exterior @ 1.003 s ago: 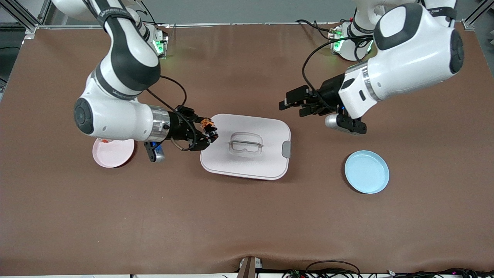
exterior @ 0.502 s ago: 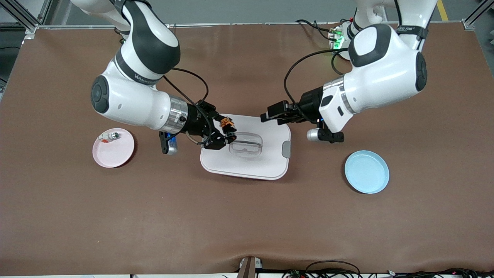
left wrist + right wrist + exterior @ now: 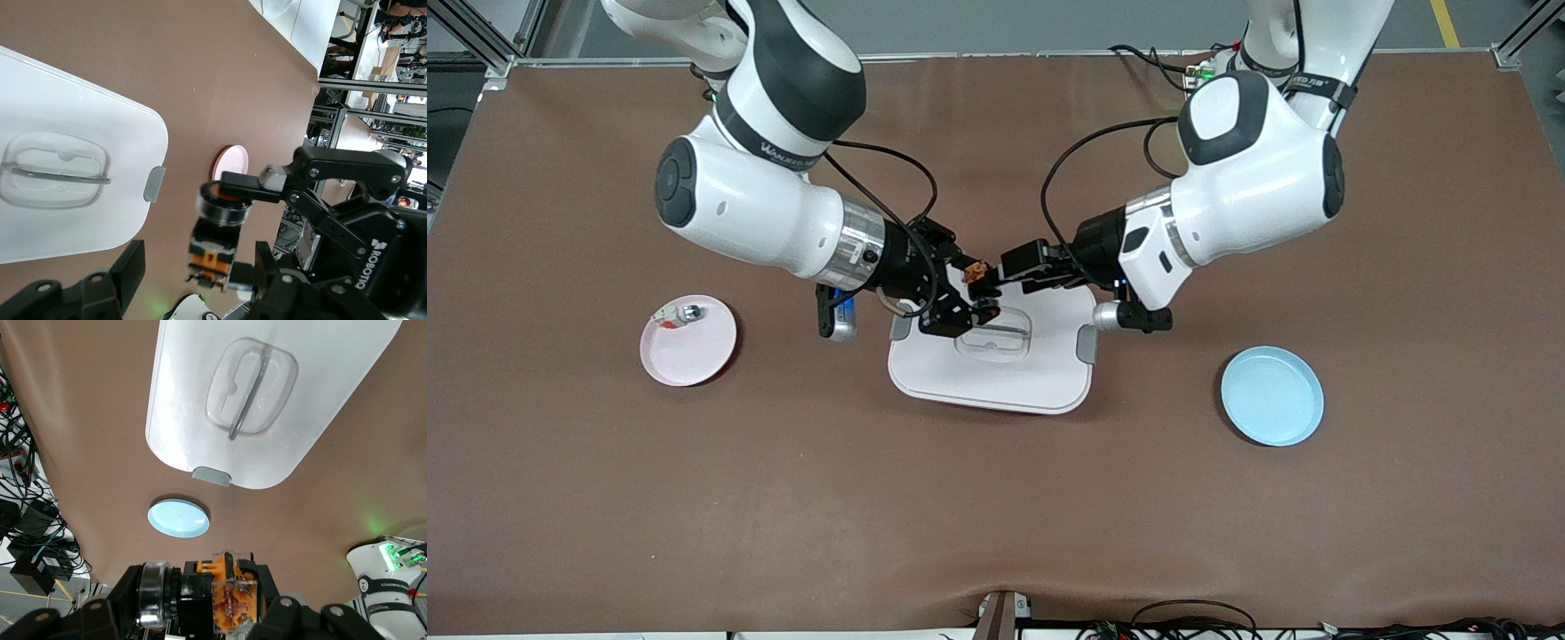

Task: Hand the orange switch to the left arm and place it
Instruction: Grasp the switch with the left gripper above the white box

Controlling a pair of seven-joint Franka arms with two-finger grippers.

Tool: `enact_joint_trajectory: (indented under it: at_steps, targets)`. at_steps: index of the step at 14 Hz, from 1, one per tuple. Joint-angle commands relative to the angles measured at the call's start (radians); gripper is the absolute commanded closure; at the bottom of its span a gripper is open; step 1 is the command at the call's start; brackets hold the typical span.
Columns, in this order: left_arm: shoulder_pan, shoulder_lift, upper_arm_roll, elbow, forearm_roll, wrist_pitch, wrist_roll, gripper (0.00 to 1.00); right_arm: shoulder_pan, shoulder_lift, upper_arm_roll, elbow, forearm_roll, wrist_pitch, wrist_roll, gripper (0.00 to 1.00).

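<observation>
Brown tabletop, white box point(image 3: 996, 360) in the middle, and both grippers meet above its lid! Right gripper point(image 3: 967, 292) is clamped on the orange switch point(image 3: 976, 271), held aloft over the box, long axis lying level, orange face aimed at the left gripper point(image 3: 1021, 270). Left gripper's fingers are spread wide around that face, not touching it. Pink plate point(image 3: 688, 340) and blue plate point(image 3: 1272, 396) flank the box.

A brown cloth-covered table point(image 3: 996, 498) fills the scene, edged by silver aluminium framing point(image 3: 480, 40). Tangled black cables point(image 3: 1183, 622) lie along its near edge.
</observation>
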Motion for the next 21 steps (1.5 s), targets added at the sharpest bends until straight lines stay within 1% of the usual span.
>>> enact_joint_trajectory:
  at_steps: [1,3,7,9,11,12,13,16,17,18,21]
  targets:
    - [-0.011,0.003,0.001,-0.001,-0.012,0.023,0.016,0.25,0.018,0.046,-0.011,0.075,0.017,-0.004,0.046,1.0]
    - [-0.011,0.003,0.001,-0.015,-0.012,0.024,0.075,0.28,0.026,0.058,-0.013,0.085,0.017,-0.003,0.061,1.0]
    - [-0.023,0.022,0.001,-0.015,-0.01,0.046,0.101,0.41,0.035,0.094,-0.013,0.124,0.015,-0.001,0.098,1.0]
    - [-0.023,0.026,0.001,-0.018,-0.009,0.05,0.138,0.58,0.037,0.1,-0.013,0.127,0.017,0.01,0.098,1.0]
    - [-0.018,0.031,0.001,-0.017,-0.006,0.05,0.145,0.81,0.037,0.104,-0.013,0.127,0.017,0.01,0.098,1.0]
    - [-0.017,0.031,0.003,-0.017,-0.003,0.049,0.147,0.94,0.037,0.106,-0.013,0.127,0.017,0.01,0.098,1.0]
    - [-0.014,0.03,0.003,-0.017,0.0,0.05,0.159,1.0,0.037,0.107,-0.013,0.127,0.015,0.01,0.098,1.0]
    - [-0.006,0.027,0.003,-0.017,0.004,0.046,0.181,1.0,0.035,0.112,-0.014,0.127,0.015,0.01,0.097,1.0]
    - [-0.003,0.025,0.004,-0.017,0.01,0.043,0.197,1.0,0.035,0.112,-0.016,0.127,0.014,0.01,0.095,0.62]
    - [0.003,0.022,0.007,-0.017,0.032,0.04,0.214,1.0,0.037,0.115,-0.016,0.127,0.006,0.01,0.093,0.01]
    - [0.034,0.019,0.007,-0.015,0.132,0.012,0.227,1.0,0.026,0.115,-0.02,0.127,0.003,0.002,0.083,0.0]
